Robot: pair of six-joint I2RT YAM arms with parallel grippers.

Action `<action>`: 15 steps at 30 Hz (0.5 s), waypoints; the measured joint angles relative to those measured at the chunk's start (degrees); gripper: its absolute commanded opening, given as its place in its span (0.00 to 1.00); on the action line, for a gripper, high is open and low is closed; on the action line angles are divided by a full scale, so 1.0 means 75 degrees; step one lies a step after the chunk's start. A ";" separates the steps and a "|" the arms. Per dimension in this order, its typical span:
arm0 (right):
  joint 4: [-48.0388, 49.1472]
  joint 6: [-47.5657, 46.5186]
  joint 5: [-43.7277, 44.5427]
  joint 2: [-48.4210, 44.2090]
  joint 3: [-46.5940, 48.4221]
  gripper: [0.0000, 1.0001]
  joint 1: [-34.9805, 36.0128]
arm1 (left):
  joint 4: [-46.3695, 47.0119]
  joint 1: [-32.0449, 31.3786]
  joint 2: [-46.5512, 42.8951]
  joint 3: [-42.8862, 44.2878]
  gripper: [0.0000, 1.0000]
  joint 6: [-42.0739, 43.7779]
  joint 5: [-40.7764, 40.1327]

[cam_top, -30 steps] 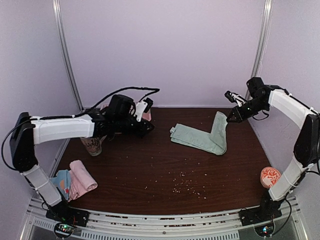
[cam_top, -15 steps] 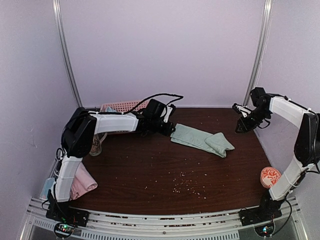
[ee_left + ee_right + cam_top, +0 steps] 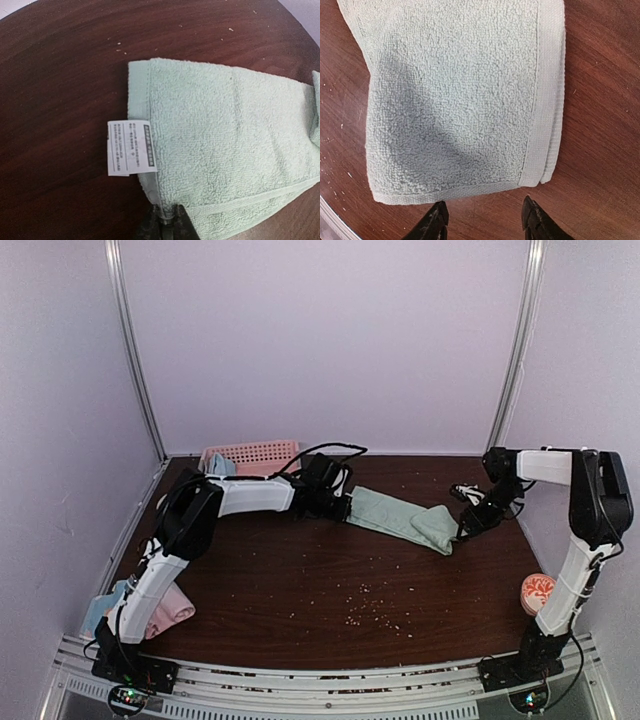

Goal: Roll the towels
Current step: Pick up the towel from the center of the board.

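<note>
At the back of the table [image 3: 300,580], the sage green towel [image 3: 400,518] lies flat, its right end now doubled over rather than lifted as it was a second ago. The right gripper [image 3: 485,215] has let go, and its fingers stand apart just off the folded end. The left gripper [image 3: 167,222] has crossed to the opposite end and pinches the hem beside the white care label [image 3: 130,147]. Rolling can probably begin. The terry pile looks soft, with its layers slightly offset.

the left arm [image 3: 250,495] is stretched out forward, and the left gripper [image 3: 167,222] is pinched onto the green towel [image 3: 225,140] at its edge. the right arm [image 3: 545,465] is bent inward, and the right gripper [image 3: 485,220] is held with jaws parted.
</note>
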 measured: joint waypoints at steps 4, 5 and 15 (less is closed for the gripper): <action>0.0090 0.0026 -0.0023 0.0093 0.0000 0.52 0.0012 | 0.0204 0.0000 -0.0017 -0.0111 0.00 0.0000 -0.0017; 0.0119 0.0050 -0.0017 0.0093 0.0000 0.52 0.0017 | 0.0297 0.0000 -0.0038 -0.0181 0.00 0.0015 -0.0017; 0.0525 0.0527 0.0391 0.0090 0.0023 0.52 -0.0006 | 0.0653 0.0000 -0.0842 -0.0845 0.00 0.0300 0.0032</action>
